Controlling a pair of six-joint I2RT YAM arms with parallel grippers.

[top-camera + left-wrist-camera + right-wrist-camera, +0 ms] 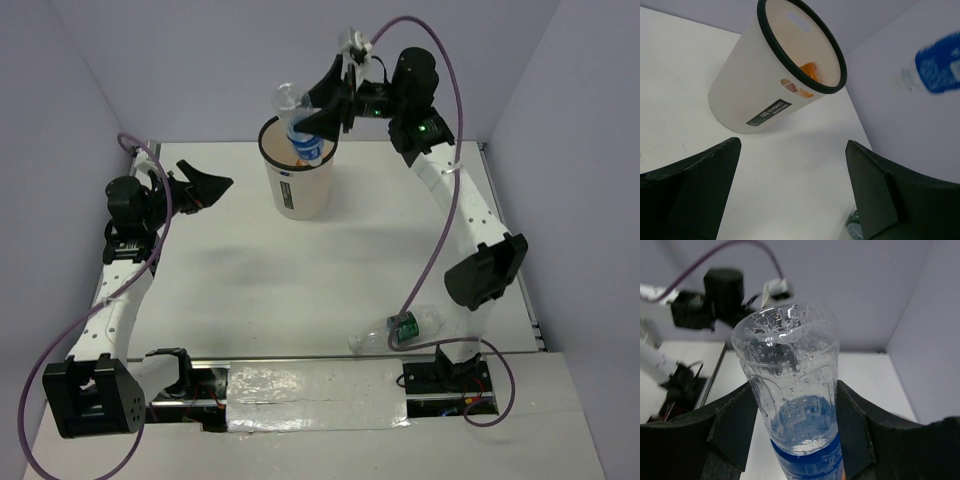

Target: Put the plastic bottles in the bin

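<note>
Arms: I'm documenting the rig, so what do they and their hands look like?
The left arm and right arm have white links with black joint housings. A purple cable loops along each. The left hand and right hand have broad black wedge-shaped fingers. A green light glows near the right wrist.

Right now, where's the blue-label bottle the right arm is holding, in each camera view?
Top external: blue-label bottle tilted over the bin, in the right gripper.
Left wrist: the bottle, blurred, at the upper right edge.
Right wrist: the bottle fills the centre, between the fingers.
Shared landmark: the bin, in the top and left wrist views only.
</note>
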